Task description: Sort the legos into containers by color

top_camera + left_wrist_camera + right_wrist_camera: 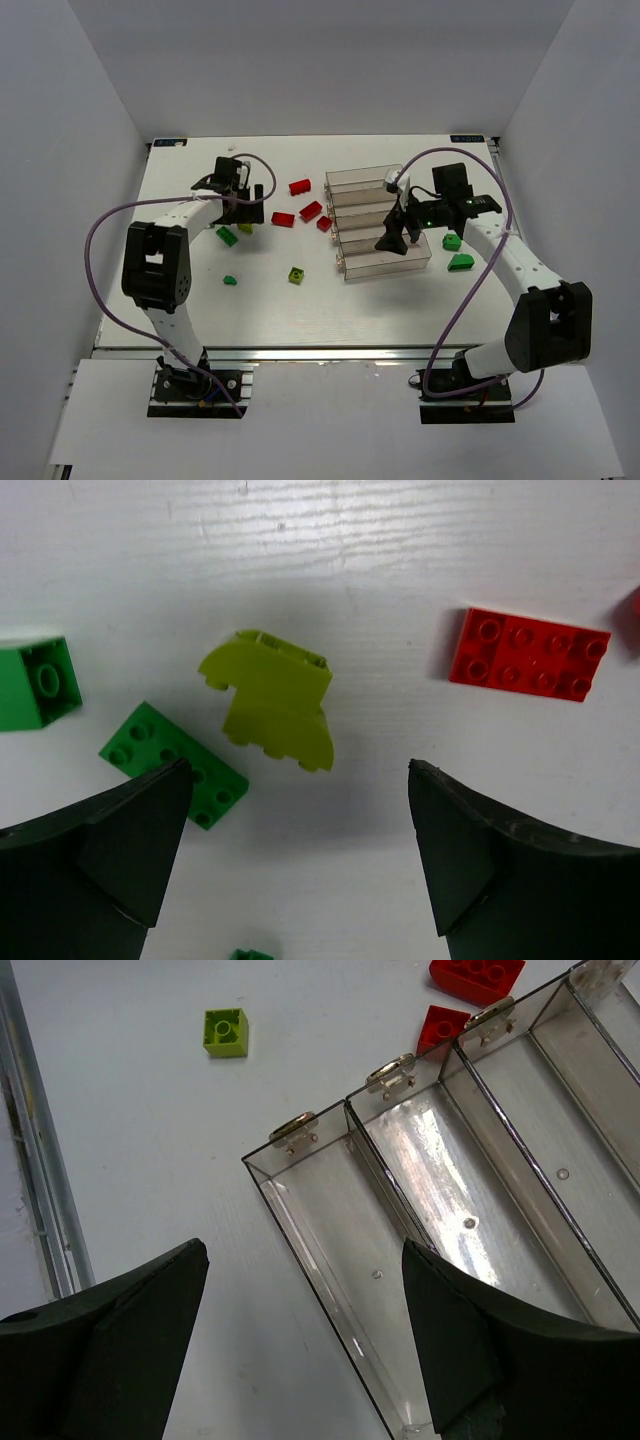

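At the far left of the left wrist view a green square brick (pixel 35 683) sits beside a green oblong brick (pixel 150 742), whose near side is partly hidden behind 1 finger of the left gripper (pixel 300 780). That gripper's jaws stand wide apart, holding nothing, over the white surface (pixel 400 560). A yellow-green curved brick (pixel 272 705) lies just beyond the gap, and a red 2x4 brick (pixel 528 653) lies flat to its right, well apart from it. From overhead, a small green brick (pixel 230 280) and a yellow-green square brick (pixel 296 274) lie nearer the arm bases, and 3 more red bricks (pixel 310 210) lie between the left gripper and the 4 clear trays (pixel 360 172), which stand side by side in a slanted row right of centre. The right gripper (pixel 305 1260) hangs above the nearest tray (pixel 330 1230), jaws wide, gripping nothing. 2 green bricks (pixel 461 262) lie on the surface just right of the trays.
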